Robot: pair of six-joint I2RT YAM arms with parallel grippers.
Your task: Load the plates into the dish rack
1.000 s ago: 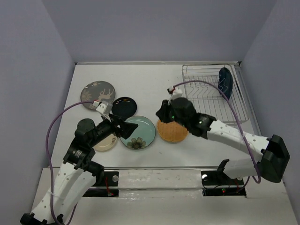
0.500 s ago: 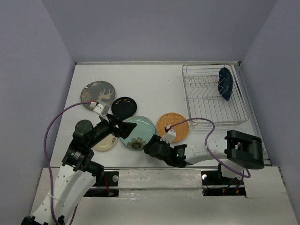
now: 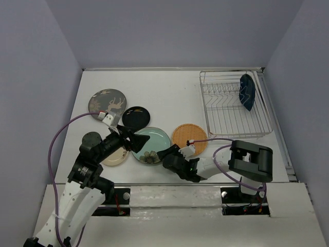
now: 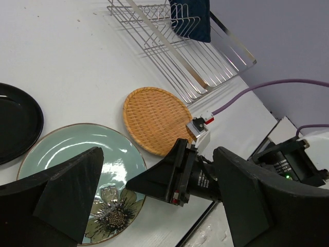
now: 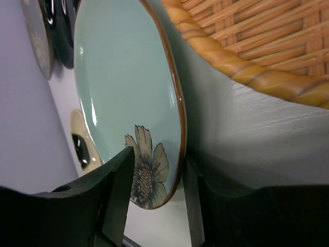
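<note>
**Right claw straddles the teal plate's rim, one plate racked**

Nearest, at the near edge of the table, the right gripper lies low and almost flat. It has one finger over the face of the pale teal plate and the other under its near-right rim. Coming in from the side this low looks like the way to get beneath a dish that lies flat. The jaws stand about half apart with the rim between them. The right wrist view does not show whether the pads are pressing on the plate yet, so I cannot tell if it is held.

Just left of that, the left gripper hangs over the teal plate's left side. It is spread as wide as it goes and has nothing in it, probably waiting to steady the plate or take it.

The cream plate lies partly under that arm. The orange woven plate sits just right of the teal one, close beside the right claw's upper finger.

Farther back on the left, the glossy black plate and the grey-brown patterned plate lie flat.

At the far right, the dish rack holds only the dark blue plate, stood on edge between tines near its far-right end. The other slots are bare, so five plates are not yet loaded
</note>
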